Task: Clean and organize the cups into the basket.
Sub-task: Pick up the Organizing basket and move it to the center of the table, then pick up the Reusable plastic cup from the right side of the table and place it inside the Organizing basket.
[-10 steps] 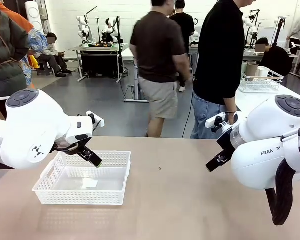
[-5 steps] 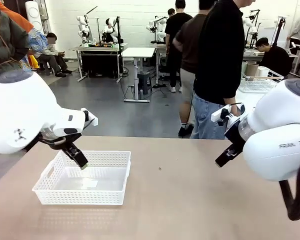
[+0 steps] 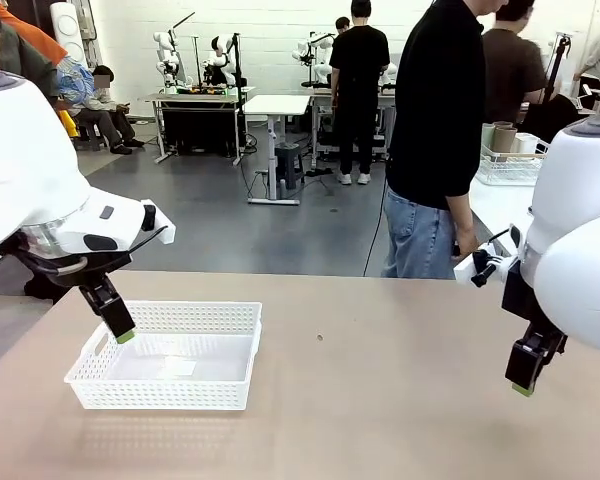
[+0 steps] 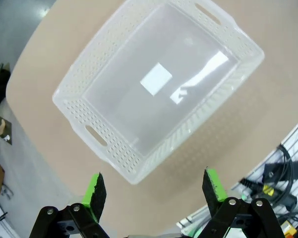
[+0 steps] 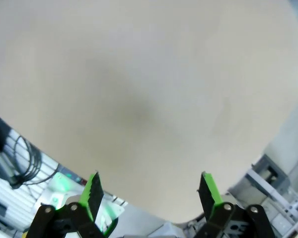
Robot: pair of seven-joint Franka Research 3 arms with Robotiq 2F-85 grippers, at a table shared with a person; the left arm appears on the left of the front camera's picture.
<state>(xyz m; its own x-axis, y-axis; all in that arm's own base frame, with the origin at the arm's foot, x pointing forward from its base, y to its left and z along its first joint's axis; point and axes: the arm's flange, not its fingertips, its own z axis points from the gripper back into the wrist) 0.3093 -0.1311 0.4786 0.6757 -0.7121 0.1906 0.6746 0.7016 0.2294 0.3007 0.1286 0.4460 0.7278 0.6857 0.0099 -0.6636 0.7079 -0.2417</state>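
Note:
The white lattice basket (image 3: 160, 392) sits on the table's left half and holds no cups. In the left wrist view the basket (image 4: 131, 161) lies just beyond the fingers. My left gripper (image 3: 126, 336) hangs open over the basket's left handle end, fingers pointing down, and it (image 4: 153, 188) holds nothing. My right gripper (image 3: 521, 389) hovers open above bare tabletop at the right, and it (image 5: 151, 191) is also empty. Tan-brown cups (image 3: 500, 137) stand on another table far back right.
A person in a black top and jeans (image 3: 435, 150) stands at the table's far edge, right of centre. A white wire basket (image 3: 515, 168) sits by the tan cups on the back table. The tan tabletop (image 3: 360, 400) stretches between basket and right gripper.
My left gripper swung left from over the basket's middle to its left end. The right gripper moved right and up, now pointing at the table. Passers-by behind have walked on.

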